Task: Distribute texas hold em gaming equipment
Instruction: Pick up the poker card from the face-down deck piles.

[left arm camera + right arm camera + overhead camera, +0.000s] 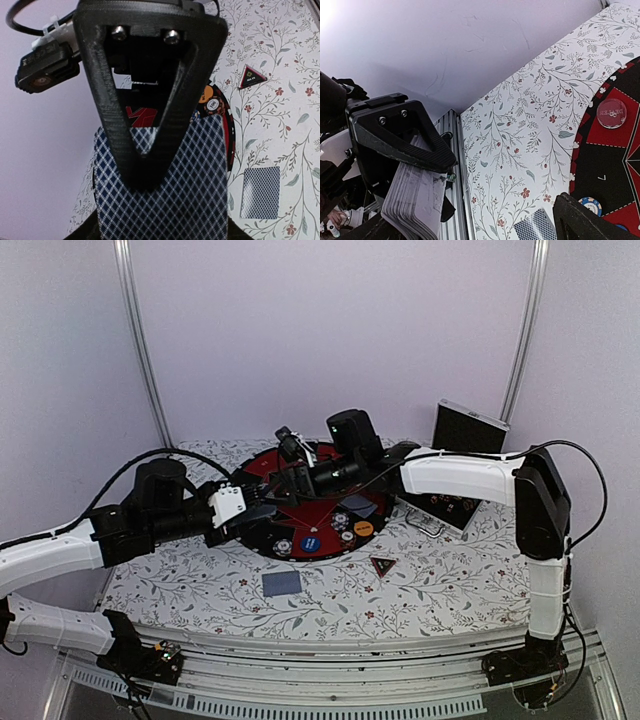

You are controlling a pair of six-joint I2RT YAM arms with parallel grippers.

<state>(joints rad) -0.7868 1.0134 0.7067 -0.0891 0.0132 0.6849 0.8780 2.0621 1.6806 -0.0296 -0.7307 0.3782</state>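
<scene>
Floral-print table cloth (450, 575), pale walls behind, and a round red-black mat (258, 465) at the middle of the cloth

Left gripper (145, 177): fingers pressed together on a stack of playing cards (170, 200). The upper finger (182, 100) lies flat on the top card; the lower one is under the stack and mostly hidden. The stack is held above the mat's left half.

Stack orientation: backs up, grey-blue diamond print facing the left wrist camera. The short edge nearest the wrist lies square across the finger. The stack runs past the fingertip and out of frame, so the long axis seems in line with the finger, though I cannot confirm it. In the right wrist view the stack is edge-on, its edges slightly stepped, hanging below the finger.

Right gripper (292, 462): fingers spread wide, gripping nothing. One finger (592, 220) sits in the lower right corner of its own view, well apart from the stack. The gripper is above the mat's middle, near the left gripper.

Other items:
- single card (282, 583), face down on the cloth, just off the mat's near edge
- triangular marker (382, 565), off the mat's near-right edge
- striped chips (347, 521), blue disc (310, 541) and orange disc (363, 528), on the mat's near part
- clear dealer button (611, 112), on a red segment of the mat
- black case (468, 430), beyond the mat's right edge
</scene>
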